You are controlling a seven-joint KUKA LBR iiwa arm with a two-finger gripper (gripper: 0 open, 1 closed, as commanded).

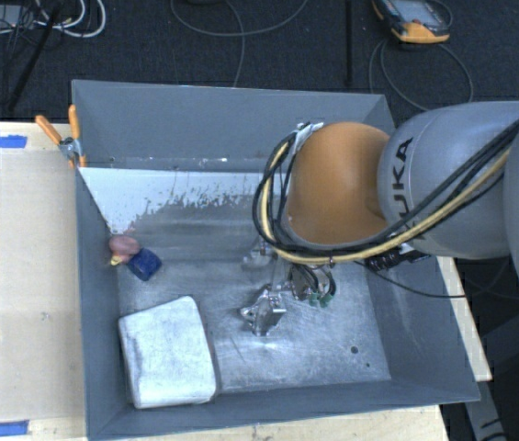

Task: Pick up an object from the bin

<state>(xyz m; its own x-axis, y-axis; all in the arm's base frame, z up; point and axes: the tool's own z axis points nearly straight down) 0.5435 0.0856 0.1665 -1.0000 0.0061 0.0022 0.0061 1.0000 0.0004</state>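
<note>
My gripper (264, 316) hangs low over the middle of the bin floor, under the orange wrist cover. Its metal fingertips point down and left, close to the bare floor, and I see nothing between them. A white rectangular pad or sponge (167, 351) lies flat at the bin's front left, a short way left of the fingertips. At the left wall sit a small blue block (145, 264) and a pinkish lump (123, 245) touching it.
The arm comes in from the right and covers the bin's right middle part. Bare floor lies between the gripper and the white pad, and along the bin's front right.
</note>
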